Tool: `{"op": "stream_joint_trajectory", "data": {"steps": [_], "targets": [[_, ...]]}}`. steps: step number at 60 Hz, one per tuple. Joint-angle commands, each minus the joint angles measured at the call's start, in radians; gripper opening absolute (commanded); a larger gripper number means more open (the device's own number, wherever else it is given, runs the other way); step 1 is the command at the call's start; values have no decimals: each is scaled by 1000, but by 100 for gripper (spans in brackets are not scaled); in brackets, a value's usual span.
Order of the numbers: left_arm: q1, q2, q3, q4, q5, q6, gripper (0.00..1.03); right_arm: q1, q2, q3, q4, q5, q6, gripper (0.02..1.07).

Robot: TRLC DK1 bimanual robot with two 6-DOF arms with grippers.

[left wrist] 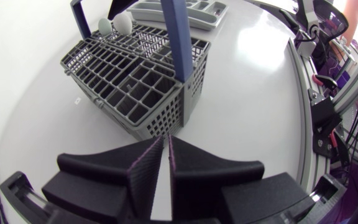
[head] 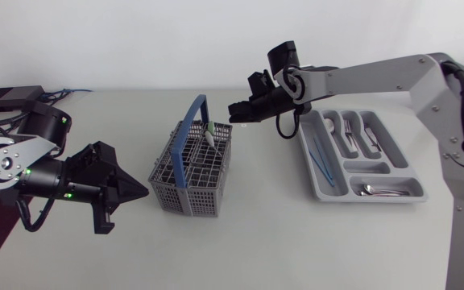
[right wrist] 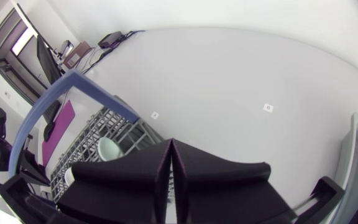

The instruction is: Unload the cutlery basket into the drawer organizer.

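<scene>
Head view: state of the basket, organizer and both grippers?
cutlery basket, upright, handle raised, one green and one white spoon in its far corner.
drawer organizer, partly filled with cutlery.
left gripper, shut, empty, beside the basket.
right gripper, shut, empty, by the basket's far corner.

Grey basket [head: 190, 198], blue handle [head: 189, 135] upright; grey organizer [head: 309, 157] beside, apart.

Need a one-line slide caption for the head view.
Right pincer shut at far corner of cutlery basket, left pincer shut beside it, drawer organizer partly filled.
</scene>
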Motion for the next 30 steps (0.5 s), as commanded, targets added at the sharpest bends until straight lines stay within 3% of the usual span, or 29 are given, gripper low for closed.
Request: {"op": "stream_joint_trajectory", "data": {"steps": [1, 14, 30], "targets": [[-5, -10, -25, -15, 16, 34, 26, 1, 66, 64, -15, 7, 31, 8], [-28, 28, -11, -5, 16, 34, 26, -1, 189, 238, -119, -42, 33, 8], [-11, 96, 18, 24, 18, 37, 26, 4, 142, 163, -168, -122, -20, 8]]}}
